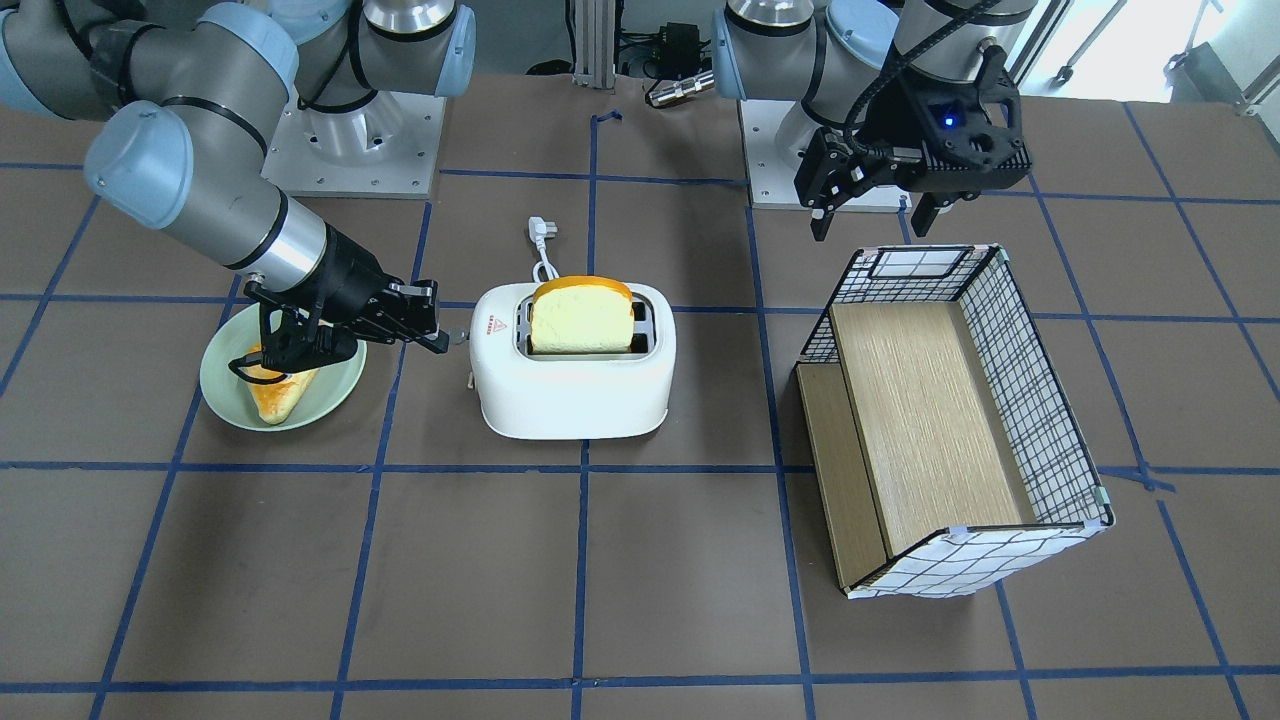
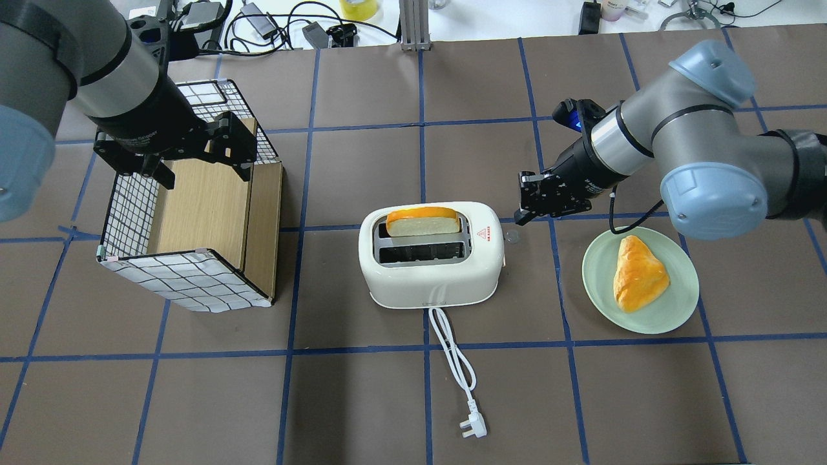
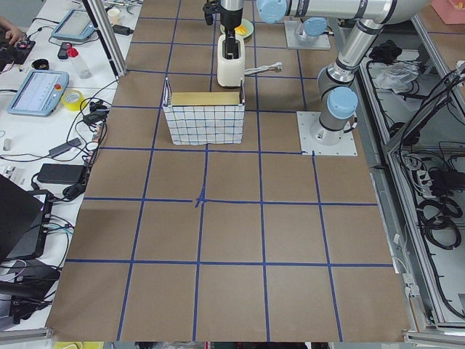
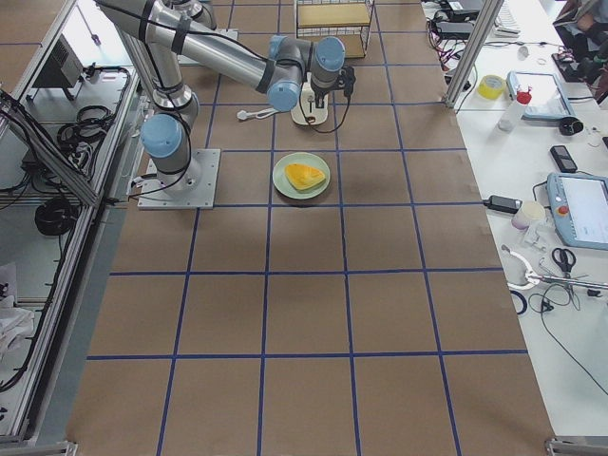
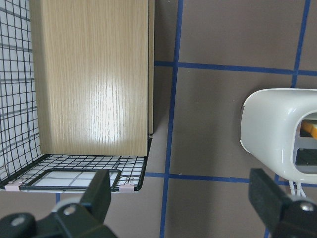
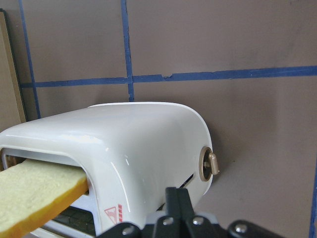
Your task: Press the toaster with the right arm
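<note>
The white toaster (image 1: 570,385) stands mid-table with a slice of bread (image 1: 582,315) upright and high in one slot. Its small grey lever (image 1: 460,338) sticks out of the end that faces my right arm. My right gripper (image 1: 438,340) is shut and empty, its tips level with the lever and very close beside it; I cannot tell if they touch. In the right wrist view the lever (image 6: 210,163) is mostly hidden behind the shut fingertips (image 6: 173,198). From overhead the right gripper (image 2: 522,216) is just behind the lever (image 2: 512,237). My left gripper (image 1: 870,222) is open and empty above the box.
A green plate (image 2: 675,313) with a piece of bread (image 2: 639,281) lies under the right forearm. A grid-patterned box (image 2: 187,281) with wooden panels stands on the left side. The toaster's white cord and plug (image 2: 455,365) trail toward the robot.
</note>
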`<action>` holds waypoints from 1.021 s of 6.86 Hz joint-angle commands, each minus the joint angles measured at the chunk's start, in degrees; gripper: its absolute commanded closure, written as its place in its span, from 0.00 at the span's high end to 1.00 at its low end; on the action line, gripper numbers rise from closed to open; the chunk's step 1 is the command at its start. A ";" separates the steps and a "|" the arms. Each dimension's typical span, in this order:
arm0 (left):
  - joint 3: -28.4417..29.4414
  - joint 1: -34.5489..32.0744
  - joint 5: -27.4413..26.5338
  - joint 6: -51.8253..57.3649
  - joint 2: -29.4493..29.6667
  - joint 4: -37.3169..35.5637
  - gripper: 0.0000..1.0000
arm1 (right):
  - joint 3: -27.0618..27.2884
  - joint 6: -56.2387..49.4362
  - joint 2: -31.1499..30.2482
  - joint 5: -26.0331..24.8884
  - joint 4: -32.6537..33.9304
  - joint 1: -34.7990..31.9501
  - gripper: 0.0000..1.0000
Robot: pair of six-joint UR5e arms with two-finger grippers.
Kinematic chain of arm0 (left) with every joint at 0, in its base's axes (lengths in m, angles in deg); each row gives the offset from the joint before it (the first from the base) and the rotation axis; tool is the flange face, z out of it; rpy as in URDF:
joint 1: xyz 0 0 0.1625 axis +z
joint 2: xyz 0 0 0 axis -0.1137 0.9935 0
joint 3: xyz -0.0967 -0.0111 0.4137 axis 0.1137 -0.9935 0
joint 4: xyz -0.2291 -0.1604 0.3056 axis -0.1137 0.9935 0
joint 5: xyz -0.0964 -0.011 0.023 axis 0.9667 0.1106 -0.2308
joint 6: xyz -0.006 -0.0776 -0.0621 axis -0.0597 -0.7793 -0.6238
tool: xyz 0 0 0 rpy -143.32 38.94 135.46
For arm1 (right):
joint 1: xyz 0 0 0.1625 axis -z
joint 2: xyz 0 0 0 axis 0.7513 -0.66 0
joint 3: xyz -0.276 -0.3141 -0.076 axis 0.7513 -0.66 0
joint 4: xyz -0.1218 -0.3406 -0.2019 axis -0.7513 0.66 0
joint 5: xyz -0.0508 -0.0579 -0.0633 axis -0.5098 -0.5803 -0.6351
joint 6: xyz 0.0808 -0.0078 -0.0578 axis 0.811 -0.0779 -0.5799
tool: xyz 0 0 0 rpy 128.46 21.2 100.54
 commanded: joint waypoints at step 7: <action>0.00 0.00 0.00 0.00 0.00 0.00 1.00 | 0.33 -0.86 1.37 -0.58 -2.05 -0.19 0.00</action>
